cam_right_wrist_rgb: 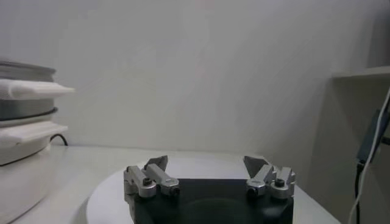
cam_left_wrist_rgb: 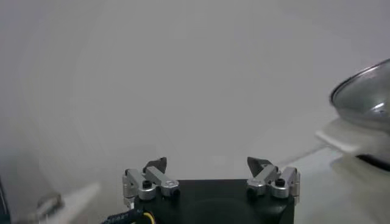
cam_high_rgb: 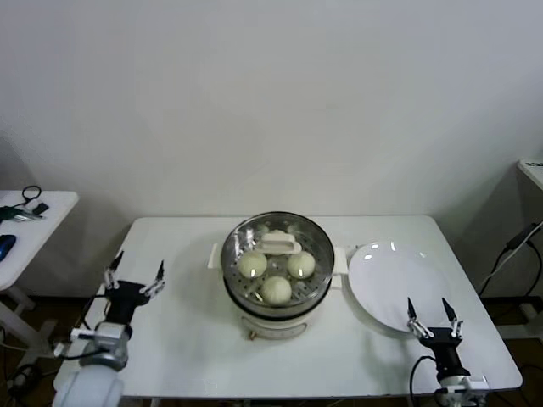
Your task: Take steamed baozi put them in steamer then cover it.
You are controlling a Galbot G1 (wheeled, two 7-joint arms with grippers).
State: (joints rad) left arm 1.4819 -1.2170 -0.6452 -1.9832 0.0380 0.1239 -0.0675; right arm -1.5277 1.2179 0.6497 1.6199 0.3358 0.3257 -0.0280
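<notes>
The lidded steamer (cam_high_rgb: pixel 277 271) holding baozi (cam_high_rgb: pixel 276 289) sits mid-desk (cam_high_rgb: pixel 187 339), well apart from the released left claw (cam_high_rgb: pixel 135 277) and released right claw (cam_high_rgb: pixel 433 318).

I'm looking at a bare test lab, not a kitchen; plain white wall (cam_high_rgb: pixel 271 102); white table (cam_high_rgb: pixel 187 339) staged alone; side bench (cam_high_rgb: pixel 34 222) strewn with cables and tools; loose cable (cam_high_rgb: pixel 509 254) at right.

Bare table (cam_high_rgb: pixel 182 339) left of steamer (cam_high_rgb: pixel 277 267); plate (cam_high_rgb: pixel 394 284) close right.
</notes>
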